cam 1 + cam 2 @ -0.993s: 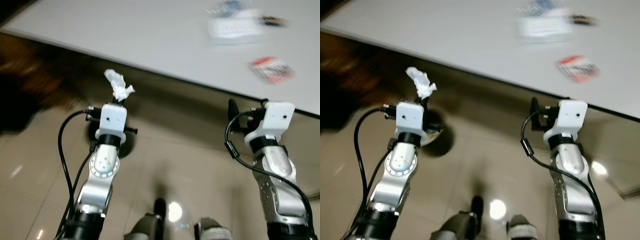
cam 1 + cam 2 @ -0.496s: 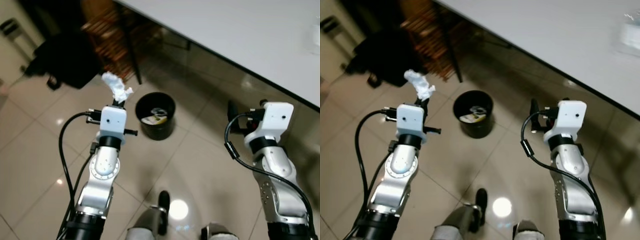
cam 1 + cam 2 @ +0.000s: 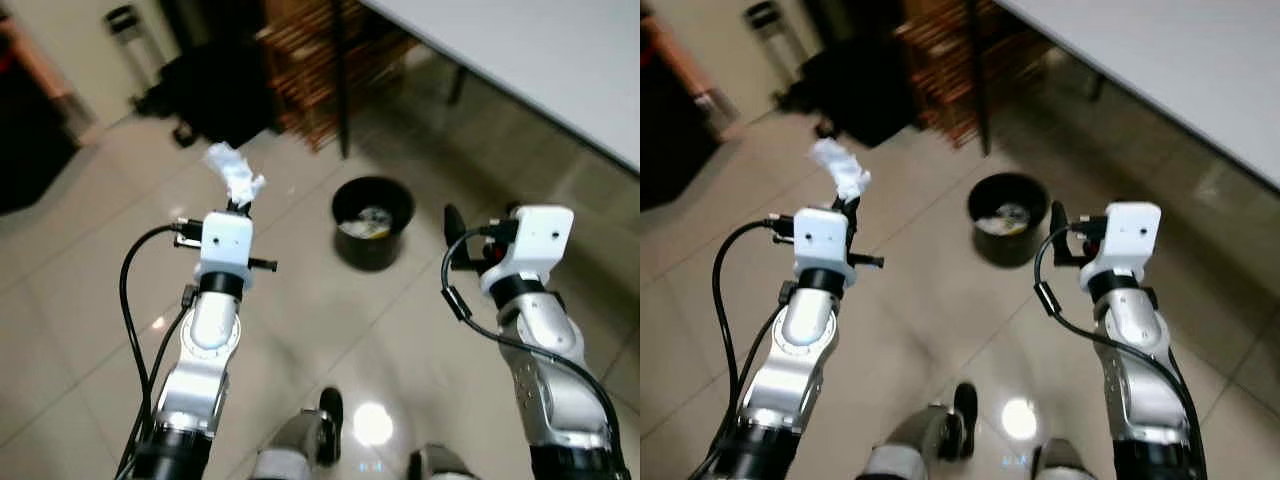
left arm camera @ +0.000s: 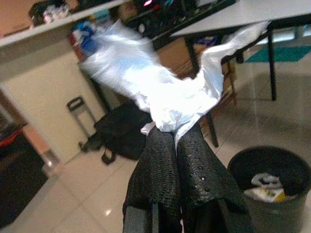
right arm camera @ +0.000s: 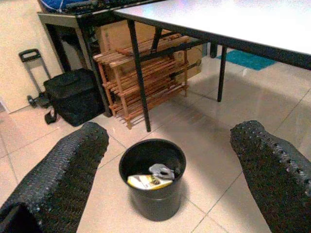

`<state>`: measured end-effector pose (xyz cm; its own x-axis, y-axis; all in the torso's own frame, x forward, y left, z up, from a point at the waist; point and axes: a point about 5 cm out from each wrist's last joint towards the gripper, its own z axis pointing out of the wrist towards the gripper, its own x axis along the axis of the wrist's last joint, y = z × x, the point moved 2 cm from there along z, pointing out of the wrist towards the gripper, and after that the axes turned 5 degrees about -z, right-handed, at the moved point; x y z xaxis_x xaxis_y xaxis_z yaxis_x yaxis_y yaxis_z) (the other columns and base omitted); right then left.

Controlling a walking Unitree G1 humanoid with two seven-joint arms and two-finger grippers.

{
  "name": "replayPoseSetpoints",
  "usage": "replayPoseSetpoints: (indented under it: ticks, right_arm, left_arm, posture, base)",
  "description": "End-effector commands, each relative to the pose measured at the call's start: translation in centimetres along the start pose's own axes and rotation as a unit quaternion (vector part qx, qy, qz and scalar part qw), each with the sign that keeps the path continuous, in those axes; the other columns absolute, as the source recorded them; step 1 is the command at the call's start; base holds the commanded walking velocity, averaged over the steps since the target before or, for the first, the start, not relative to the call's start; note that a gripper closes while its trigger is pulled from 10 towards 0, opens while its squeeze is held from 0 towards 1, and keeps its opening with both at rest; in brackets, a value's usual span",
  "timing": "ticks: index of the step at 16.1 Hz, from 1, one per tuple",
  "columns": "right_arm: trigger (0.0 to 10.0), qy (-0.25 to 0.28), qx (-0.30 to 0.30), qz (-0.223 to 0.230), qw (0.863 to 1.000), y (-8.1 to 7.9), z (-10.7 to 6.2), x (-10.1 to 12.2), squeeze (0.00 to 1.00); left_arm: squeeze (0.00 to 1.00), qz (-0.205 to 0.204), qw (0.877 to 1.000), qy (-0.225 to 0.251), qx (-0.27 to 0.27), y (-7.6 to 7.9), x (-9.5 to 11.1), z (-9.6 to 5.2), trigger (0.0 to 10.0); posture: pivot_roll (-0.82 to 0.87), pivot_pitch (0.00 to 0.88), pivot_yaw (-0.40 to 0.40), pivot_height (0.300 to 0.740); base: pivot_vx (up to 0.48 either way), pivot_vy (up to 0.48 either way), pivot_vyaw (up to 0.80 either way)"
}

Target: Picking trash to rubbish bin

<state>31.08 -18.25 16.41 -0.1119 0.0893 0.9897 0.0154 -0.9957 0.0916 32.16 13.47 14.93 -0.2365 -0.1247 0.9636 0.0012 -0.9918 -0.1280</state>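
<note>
Pinching one crumpled tissue (image 3: 233,173), left gripper (image 4: 176,145) fingers meet; right gripper (image 5: 167,145) fingers wide; one bin (image 3: 373,222).

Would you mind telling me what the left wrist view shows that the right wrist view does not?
The left wrist view shows the left gripper pinched shut on the crumpled white tissue. The right wrist view instead shows the right gripper with fingers spread wide and nothing between them, plus a wooden rack under the table. Both views share the black rubbish bin with some trash inside, the black bag and the white table.
</note>
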Motion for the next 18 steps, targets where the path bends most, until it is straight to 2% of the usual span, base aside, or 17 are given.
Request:
replayPoseSetpoints:
  ticks: [1,11,15,18]
  right_arm:
    - [10.0,-0.009,0.001,0.004,1.000,0.14,-0.24,-0.30,0.00]
    - [10.0,-0.023,0.008,0.011,1.000,-0.08,-0.21,-0.75,0.00]
    - [10.0,-0.026,0.018,0.010,0.999,-0.47,-0.20,-0.89,0.00]
    - [10.0,-0.022,0.024,0.012,0.999,-0.83,-0.27,-0.82,0.00]
  left_arm:
    - [0.00,-0.007,1.000,-0.012,-0.003,-0.10,-0.36,-0.06,10.0]
    - [0.00,-0.003,1.000,-0.020,0.005,-0.40,-0.53,0.00,10.0]
    - [0.00,-0.002,1.000,-0.020,0.004,-0.38,-0.56,0.01,10.0]
    - [0.00,-0.001,1.000,-0.021,0.004,-0.40,-0.61,0.04,10.0]
  posture:
    - [-0.04,0.283,0.122,0.740]
    - [-0.04,0.277,0.123,0.740]
    - [-0.04,0.273,0.125,0.740]
    - [-0.04,0.267,0.130,0.740]
  base:
    - [0.000,0.000,0.00]
    - [0.345,0.000,0.00]
    - [0.356,0.000,-0.72]
    - [0.354,0.000,0.00]
